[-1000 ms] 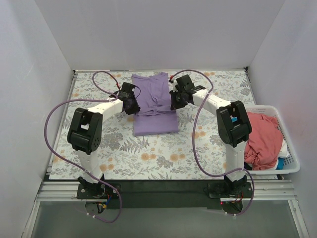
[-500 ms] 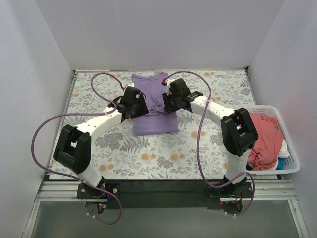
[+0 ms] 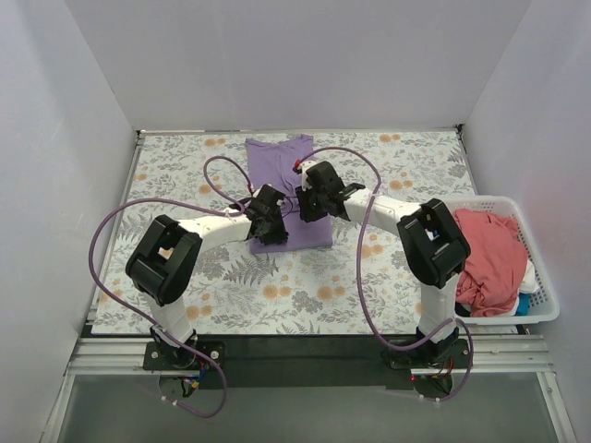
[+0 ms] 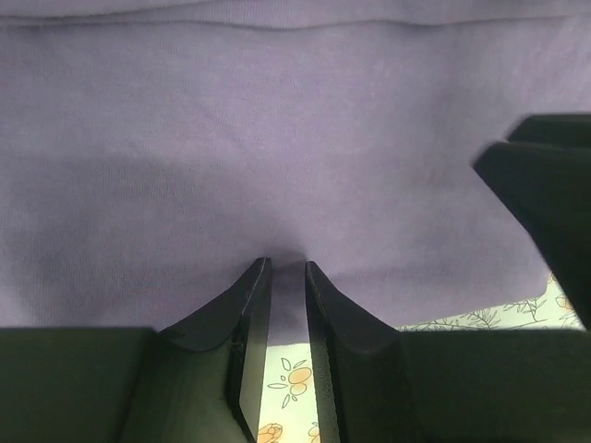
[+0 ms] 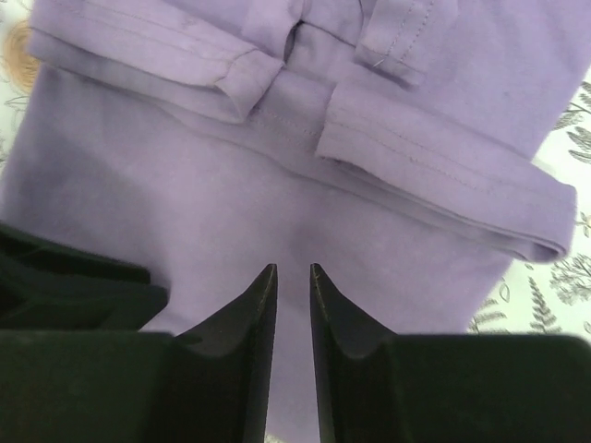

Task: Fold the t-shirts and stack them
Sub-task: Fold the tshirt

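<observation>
From my station I see the light purple, short-sleeved cotton t-shirt (image 3: 277,161) lying flat in the middle of the white tablecloth printed with grey ferns and orange flowers (image 3: 388,268). It is a narrow upright oblong with its long sides turned in. The right wrist camera shows both sleeves folded over the body, their stitched hems lying close together near the centre line. Both arms reach in over the near half of the shirt. The left gripper (image 4: 287,268) sits at the shirt's near edge. Its two black fingers stand only a slit apart, the hem runs into that slit with a small dark pucker at the tips, and patterned tablecloth shows lower in the gap. I cannot tell whether it is actually clamped on the cloth. The right gripper (image 5: 291,269) is just beside it, over the shirt's flat body. Its fingers are likewise a slit apart, with smooth purple cloth showing through the gap and nothing visibly pinched. Off at the right edge of the table stands the white plastic slatted basket (image 3: 489,199). It holds a crumpled coral-pink t-shirt (image 3: 489,258), with bits of white and blue cloth (image 3: 529,284) tucked at its near right corner.
</observation>
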You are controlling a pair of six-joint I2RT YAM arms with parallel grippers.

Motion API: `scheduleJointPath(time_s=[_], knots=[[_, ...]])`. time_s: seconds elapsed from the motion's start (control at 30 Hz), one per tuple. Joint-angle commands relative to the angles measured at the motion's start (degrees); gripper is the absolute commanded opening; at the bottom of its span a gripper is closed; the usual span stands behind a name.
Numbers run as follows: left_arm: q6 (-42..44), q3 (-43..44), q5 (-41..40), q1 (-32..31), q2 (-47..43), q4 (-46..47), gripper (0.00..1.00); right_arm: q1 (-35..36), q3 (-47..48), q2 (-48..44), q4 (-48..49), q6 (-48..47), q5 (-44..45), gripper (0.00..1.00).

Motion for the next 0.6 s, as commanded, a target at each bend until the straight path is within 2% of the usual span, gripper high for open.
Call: scheduleJointPath(time_s=[0.0,0.3,0.57], knots=[[-2.0,-2.4,1.6,0.0,-1.4,-1.6,0.20,-0.1,1.2,3.8,3.6,0.7,-0.8,0.26],[-2.2,-4.9,4.5,0.0,-2.9,-4.0,0.18,-2.8,8.7,10.9,5.8,0.9,-0.7,0.22],[0.4,-7.3,8.9,0.0,-6.8,-7.3,0.18,-6.1,25.5,19.6,5.1,0.3,-4.5,0.25]])
